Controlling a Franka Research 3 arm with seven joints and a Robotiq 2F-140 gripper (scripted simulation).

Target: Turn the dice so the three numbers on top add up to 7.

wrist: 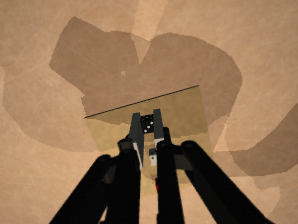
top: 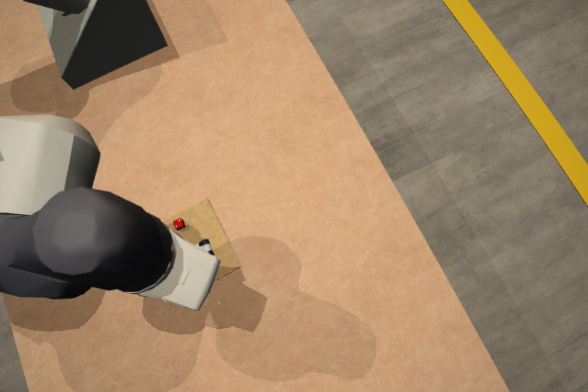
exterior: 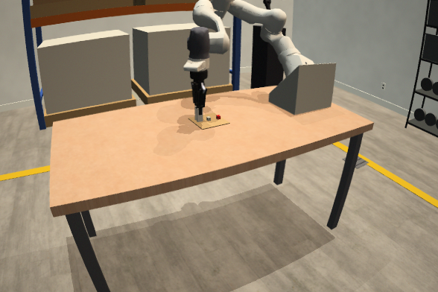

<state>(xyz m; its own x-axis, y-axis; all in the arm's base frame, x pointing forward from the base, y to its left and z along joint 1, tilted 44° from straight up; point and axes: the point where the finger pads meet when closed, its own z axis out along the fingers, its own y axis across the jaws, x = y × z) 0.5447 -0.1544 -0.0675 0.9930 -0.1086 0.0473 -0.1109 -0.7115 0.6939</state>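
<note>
The tan mat (top: pixel 210 217) (exterior: pixel 220 123) (wrist: pixel 187 110) lies flat on the table. My gripper (exterior: pixel 200 118) (wrist: pixel 148 121) points straight down over the mat's near-left part and is shut on a black die (wrist: pixel 147 125) with white pips, held low at the mat. A pale grey die (exterior: pixel 208 118) (wrist: pixel 152 156) lies on the mat just beside the fingers. A red die (top: pixel 178 223) (exterior: pixel 218 115) lies on the mat further toward the robot base. In the top view the wrist hides the held die and most of the fingers.
A grey wedge-shaped block (exterior: pixel 305 87) (top: pixel 100 25) at the robot's base stands at the table's far right. The table (exterior: pixel 149 156) reaches well beyond the mat on all sides. Shelving and large boxes stand behind the table.
</note>
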